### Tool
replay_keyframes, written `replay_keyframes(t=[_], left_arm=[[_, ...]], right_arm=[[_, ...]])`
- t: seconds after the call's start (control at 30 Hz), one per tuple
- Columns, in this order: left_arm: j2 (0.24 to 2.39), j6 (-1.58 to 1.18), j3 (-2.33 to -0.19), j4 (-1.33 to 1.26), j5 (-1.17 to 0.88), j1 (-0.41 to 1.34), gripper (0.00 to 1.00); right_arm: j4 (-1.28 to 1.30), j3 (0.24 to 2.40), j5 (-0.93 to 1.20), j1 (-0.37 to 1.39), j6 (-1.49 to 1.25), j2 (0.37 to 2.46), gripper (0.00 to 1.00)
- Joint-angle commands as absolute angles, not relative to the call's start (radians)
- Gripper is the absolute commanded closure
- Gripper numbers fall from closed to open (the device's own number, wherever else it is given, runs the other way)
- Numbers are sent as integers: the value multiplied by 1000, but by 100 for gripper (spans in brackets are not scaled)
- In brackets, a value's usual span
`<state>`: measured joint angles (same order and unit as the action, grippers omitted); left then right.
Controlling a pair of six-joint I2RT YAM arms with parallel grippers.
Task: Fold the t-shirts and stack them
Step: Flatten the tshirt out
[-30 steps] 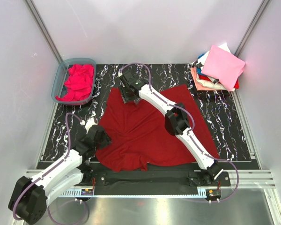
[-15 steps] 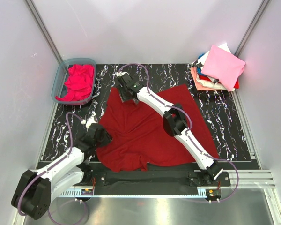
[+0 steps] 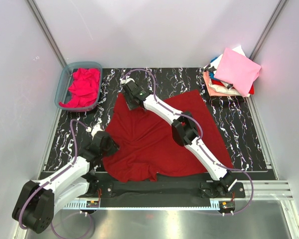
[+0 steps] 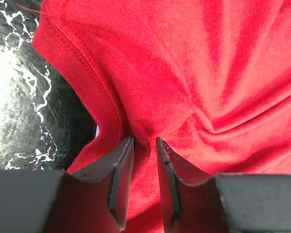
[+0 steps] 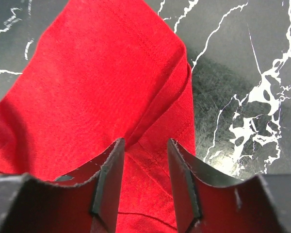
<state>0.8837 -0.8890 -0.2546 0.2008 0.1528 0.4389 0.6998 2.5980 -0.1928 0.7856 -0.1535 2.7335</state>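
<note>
A dark crimson t-shirt (image 3: 159, 139) lies spread on the black marbled mat (image 3: 234, 134). My left gripper (image 3: 108, 145) is at the shirt's near-left edge. In the left wrist view its jaws (image 4: 144, 141) stand narrowly apart, pinching a raised fold of the red cloth (image 4: 208, 73) beside the ribbed hem. My right gripper (image 3: 130, 98) reaches to the shirt's far-left corner. In the right wrist view its jaws (image 5: 144, 141) stand apart over a flat sleeve seam of the shirt (image 5: 102, 73), gripping nothing. A magenta-pink shirt (image 3: 82, 87) lies crumpled in the tub.
A translucent blue-grey tub (image 3: 61, 89) stands at the far left, off the mat's corner. A stack of folded shirts (image 3: 224, 88) topped by a pale pink square (image 3: 236, 69) sits at the far right. Grey walls enclose the table on three sides.
My right gripper has slid a little left and farther along the shirt's far-left corner. My left gripper moved slightly forward at the shirt's left edge, then held still.
</note>
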Motion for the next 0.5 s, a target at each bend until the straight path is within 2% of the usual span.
replay_keyframes(t=[0.0,0.2,0.27,0.3,0.4,0.47], left_arm=[[894,-881,-241,201,130,436,69],[891,-882,-241,201,130,436,70],[893,-882,-241,201,130,436,71],[893,-881,-241,201,130,436,71],[897,-881,-242,201,130,436,71],[899,-882,-244,199,132,436,71]], right_arm=[[670,2580,-233,795,-133,2741,53],[667,2568,-250,795,-127,2746,60],[666,2566,-262,795,-126,2744,66],[663,2563,-262,793,-124,2743,73],[658,2559,-276,793,-117,2731,81],[654,2554,-290,793,-109,2715,81]])
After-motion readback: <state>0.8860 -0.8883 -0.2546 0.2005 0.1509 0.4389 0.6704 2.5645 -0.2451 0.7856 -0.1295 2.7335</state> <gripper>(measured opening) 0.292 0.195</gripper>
